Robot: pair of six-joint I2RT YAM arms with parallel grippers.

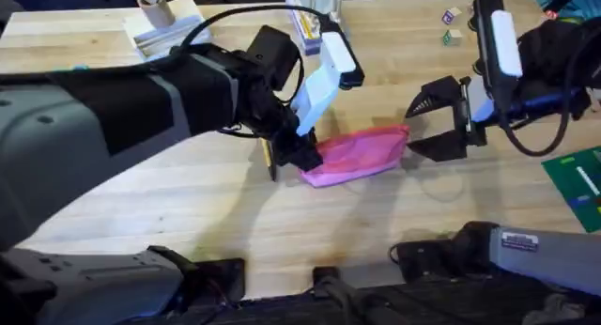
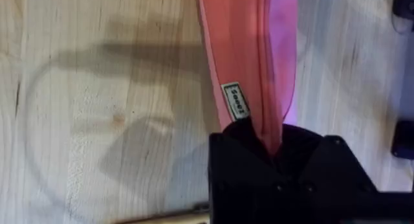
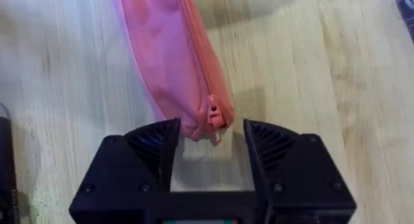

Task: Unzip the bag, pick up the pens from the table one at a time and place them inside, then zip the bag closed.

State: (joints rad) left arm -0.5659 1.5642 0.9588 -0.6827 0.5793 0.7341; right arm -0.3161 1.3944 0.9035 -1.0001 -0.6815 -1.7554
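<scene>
While the pink pencil pouch (image 1: 359, 154) lies mid-table (image 1: 188, 203), the left gripper (image 1: 302, 154) pinches its left end, and the right gripper (image 1: 438, 122) hovers with fingers spread at its zipper-pull (image 3: 213, 118) end.

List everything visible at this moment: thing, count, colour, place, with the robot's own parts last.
bag: one, pink, lying mid-table between the two tools; a small label shows near its left end.
pen: one slim yellow-gold stick seen, on the table just left of the bag, partly hidden by the left arm.
table: one, light wood planks, under everything.
cup of tools: one, on a pale tray, back left of the table.
small cubes: two or so, far right; colours too small to tell.
green board: one, right edge.
left tool: black, shut on the bag's left end.
right tool: black, open, its fingers either side of the bag's right end at the zipper pull.
</scene>
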